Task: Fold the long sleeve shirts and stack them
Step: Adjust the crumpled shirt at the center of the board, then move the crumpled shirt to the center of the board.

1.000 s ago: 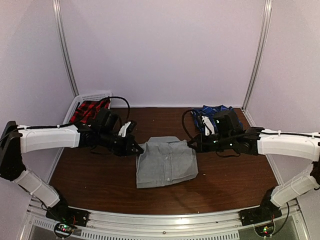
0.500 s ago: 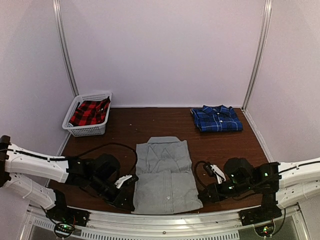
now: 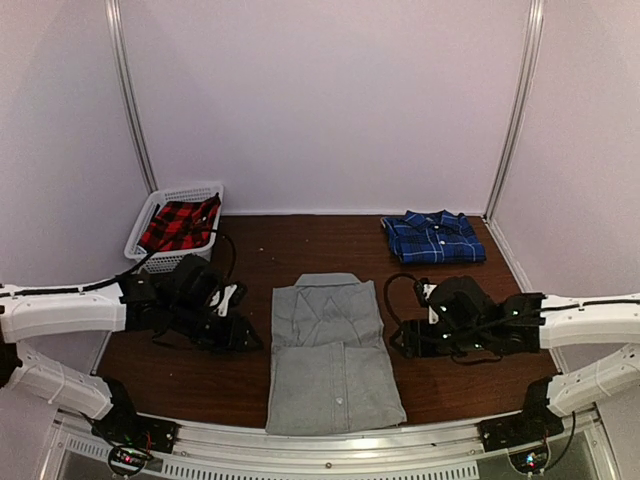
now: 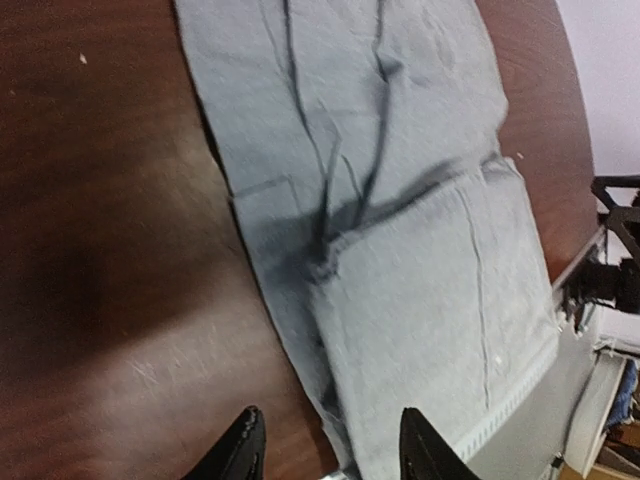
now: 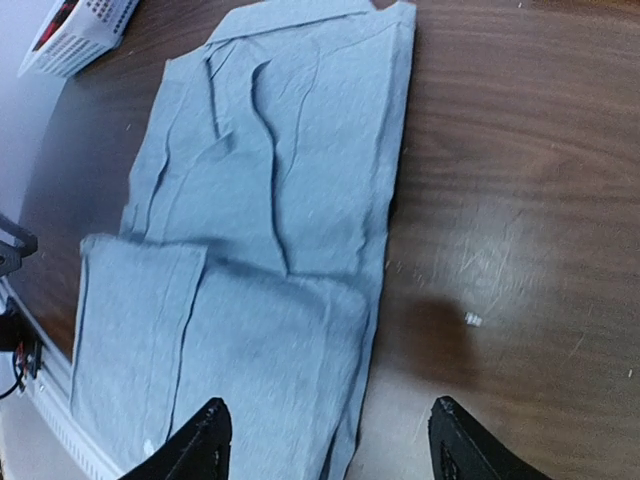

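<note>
The light grey long sleeve shirt [image 3: 330, 350] lies flat and lengthwise in the middle of the table, collar at the far end, with a doubled layer over its near half. Its near hem reaches the front edge. The dark blue plaid shirt [image 3: 433, 238] sits folded at the back right. My left gripper [image 3: 245, 338] is open just left of the grey shirt, holding nothing. My right gripper [image 3: 399, 343] is open just right of it, also empty. In the left wrist view the grey shirt [image 4: 400, 250] fills the frame above my open left gripper [image 4: 330, 455]. In the right wrist view the grey shirt [image 5: 260, 200] lies past my open right gripper [image 5: 330, 445].
A white basket [image 3: 150, 255] with a red plaid garment [image 3: 180, 222] stands at the back left. The brown table [image 3: 470, 390] ends at a metal rail [image 3: 330, 447] in front. White walls close in the back and both sides.
Both grippers carried the grey shirt's edge to the near edge, laying it out long, then opened and let go. Both have since drawn back to the shirt's sides.
</note>
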Robot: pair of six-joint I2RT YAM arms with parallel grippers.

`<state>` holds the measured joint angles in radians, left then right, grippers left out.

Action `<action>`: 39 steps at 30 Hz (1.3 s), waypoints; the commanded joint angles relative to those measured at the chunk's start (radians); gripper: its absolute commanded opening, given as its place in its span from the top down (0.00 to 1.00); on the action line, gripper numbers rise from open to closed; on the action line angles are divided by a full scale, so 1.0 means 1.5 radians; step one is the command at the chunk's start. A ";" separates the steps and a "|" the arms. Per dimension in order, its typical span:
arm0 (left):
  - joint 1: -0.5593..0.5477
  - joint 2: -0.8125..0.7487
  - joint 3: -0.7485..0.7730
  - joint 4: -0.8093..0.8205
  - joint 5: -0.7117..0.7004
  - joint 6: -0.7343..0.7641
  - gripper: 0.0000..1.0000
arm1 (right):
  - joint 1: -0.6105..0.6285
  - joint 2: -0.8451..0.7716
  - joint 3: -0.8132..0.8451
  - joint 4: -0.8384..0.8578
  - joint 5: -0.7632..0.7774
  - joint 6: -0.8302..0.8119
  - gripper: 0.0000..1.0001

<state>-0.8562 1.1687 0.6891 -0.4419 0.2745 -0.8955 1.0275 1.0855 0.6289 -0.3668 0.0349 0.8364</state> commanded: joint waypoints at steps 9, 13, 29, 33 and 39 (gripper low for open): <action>0.102 0.357 0.201 0.112 -0.173 0.135 0.54 | -0.186 0.309 0.121 0.241 -0.071 -0.138 0.37; 0.110 0.446 0.262 0.120 -0.173 0.143 0.55 | -0.199 0.392 0.170 0.264 -0.089 -0.148 0.38; 0.111 0.563 0.360 0.109 -0.165 0.151 0.77 | -0.214 0.576 0.277 0.275 -0.119 -0.144 0.55; 0.111 0.573 0.380 0.105 -0.160 0.155 1.00 | -0.214 0.597 0.301 0.270 -0.124 -0.147 0.74; 0.111 0.588 0.444 0.078 -0.173 0.165 1.00 | -0.215 0.607 0.353 0.228 -0.104 -0.161 0.98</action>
<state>-0.6971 2.0232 1.2835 -0.2974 0.0292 -0.6697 0.7109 1.9804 1.1103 0.0406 -0.1352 0.6086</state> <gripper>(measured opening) 0.018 0.048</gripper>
